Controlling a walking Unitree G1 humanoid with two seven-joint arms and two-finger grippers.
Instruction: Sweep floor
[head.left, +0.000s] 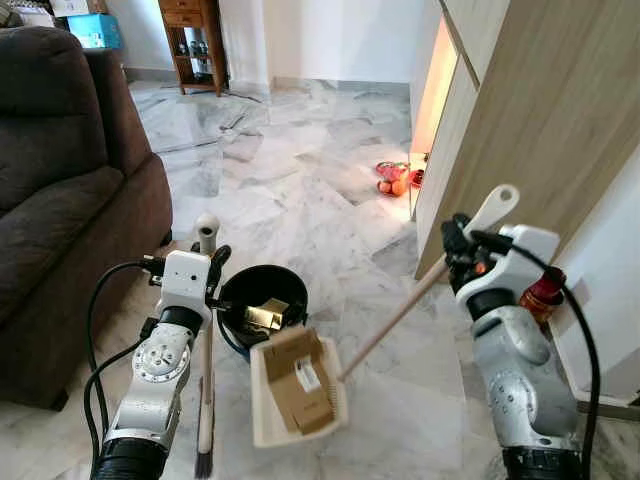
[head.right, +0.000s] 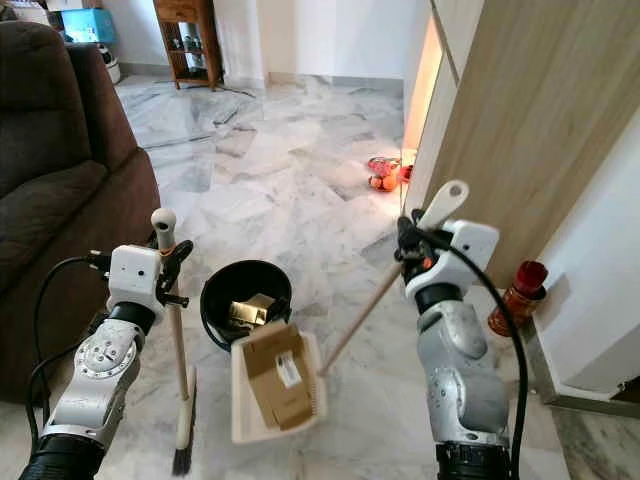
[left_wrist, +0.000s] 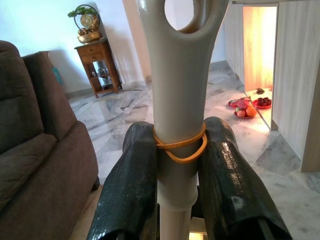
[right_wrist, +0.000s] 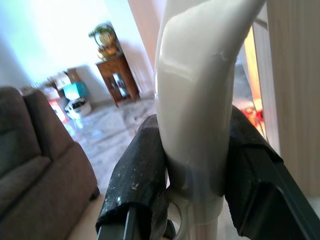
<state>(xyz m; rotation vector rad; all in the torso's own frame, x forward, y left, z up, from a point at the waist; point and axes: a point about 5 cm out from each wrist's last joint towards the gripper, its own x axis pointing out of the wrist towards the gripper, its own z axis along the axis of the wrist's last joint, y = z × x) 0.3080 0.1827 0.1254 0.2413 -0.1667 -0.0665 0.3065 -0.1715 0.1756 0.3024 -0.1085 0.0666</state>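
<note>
Left gripper (left_wrist: 180, 165): my two fingers are clamped on the broom (head.right: 178, 350) near its handle top, a rubber band round the shaft right where I hold it.
Right gripper (right_wrist: 197, 165): closed on the dustpan (head.left: 297, 390) handle just under its cream end loop.
Broom: upright at my left side, bristles down on the floor (head.left: 300, 170), just left of the bin (head.left: 262, 300).
Dustpan: tilted, pan end low in front of me, its rear edge up against the bin rim; cardboard box (head.left: 300, 378) lying in the pan.
Bin: black, on the marble between my arms, some scrap already inside.
Handling, broom: I judge it light and stiff; the smooth plastic handle could twist in my grip, so I want the hold kept high by the band.
Handling, dustpan: long thin wooden stick, so the loaded pan levers hard on my wrist; the box is light and could slide off sideways.
Step, as I judge: tipping the box into the bin.
</note>
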